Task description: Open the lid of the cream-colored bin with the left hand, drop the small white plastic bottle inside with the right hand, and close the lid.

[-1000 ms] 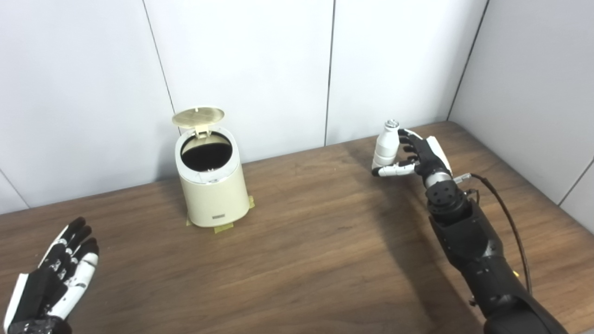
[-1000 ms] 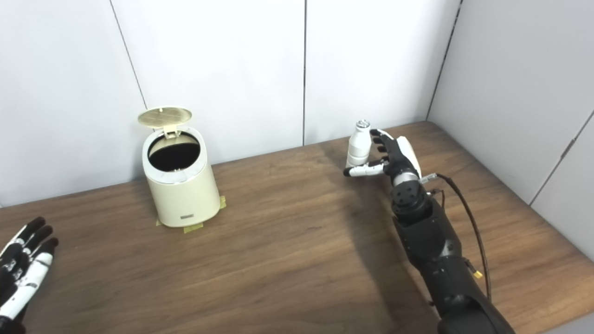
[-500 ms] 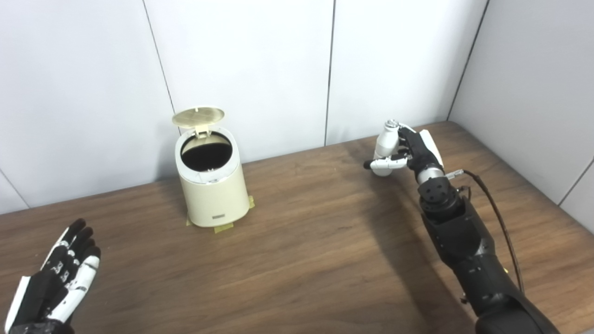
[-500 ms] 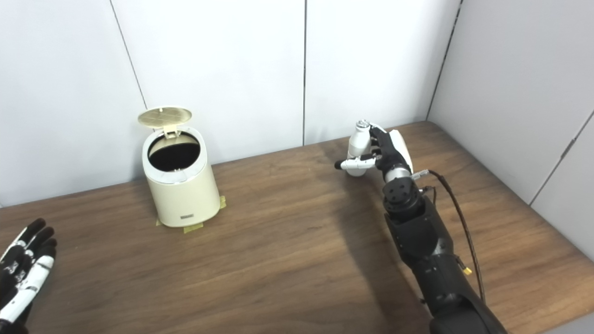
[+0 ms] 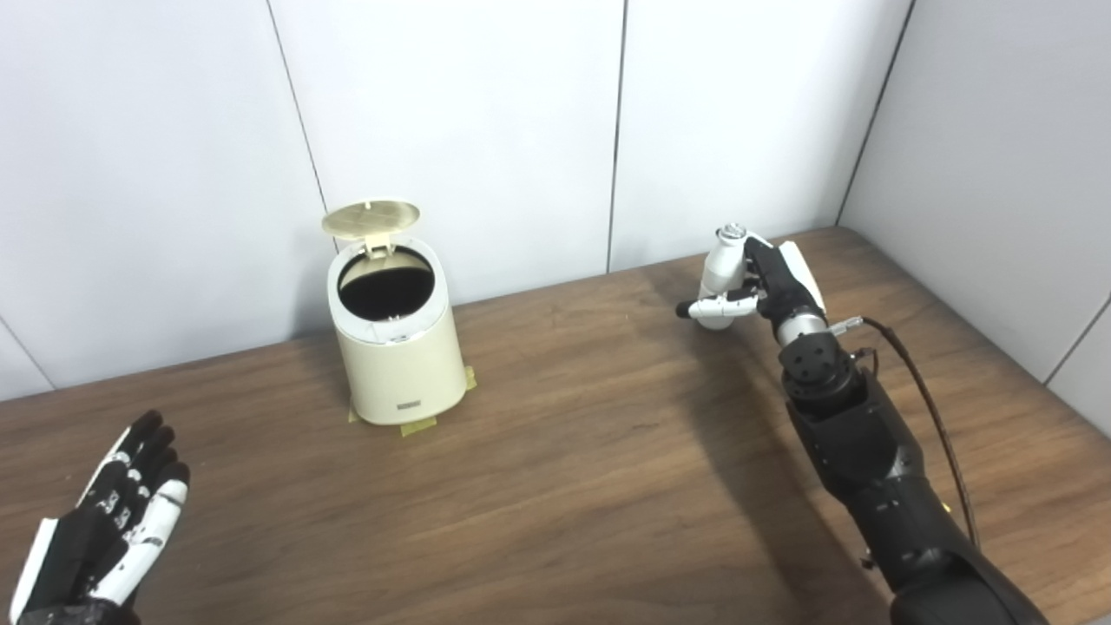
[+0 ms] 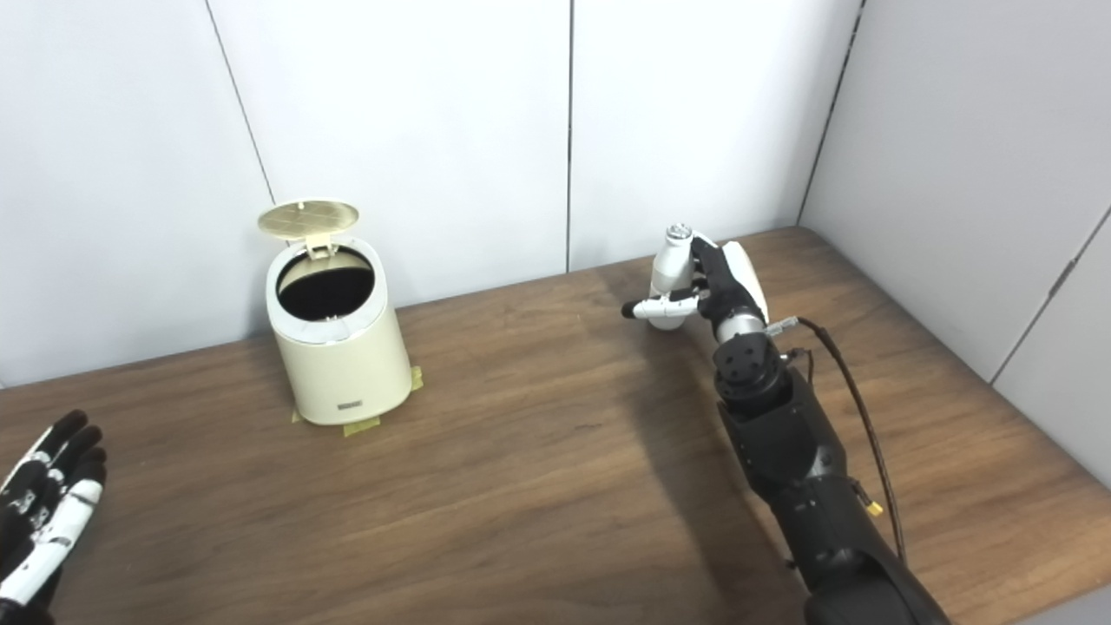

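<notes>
The cream-colored bin (image 5: 399,356) stands at the back left of the wooden table, its round lid (image 5: 371,218) flipped up and the dark inside showing. My right hand (image 5: 768,282) is closing around the small white plastic bottle (image 5: 719,273), which stands upright on the table at the back right, far to the right of the bin. My left hand (image 5: 104,521) is open and empty, palm facing inward, low at the front left corner, well away from the bin.
Pieces of tape (image 5: 417,425) hold the bin's base to the table (image 5: 564,469). White wall panels (image 5: 486,121) close the back and the right side. A black cable (image 5: 929,399) runs along my right forearm.
My right hand has moved a little left and up and closed further on the bottle, with the thumb now across its lower part. My left hand has stayed in place. The bin and lid have not moved.
</notes>
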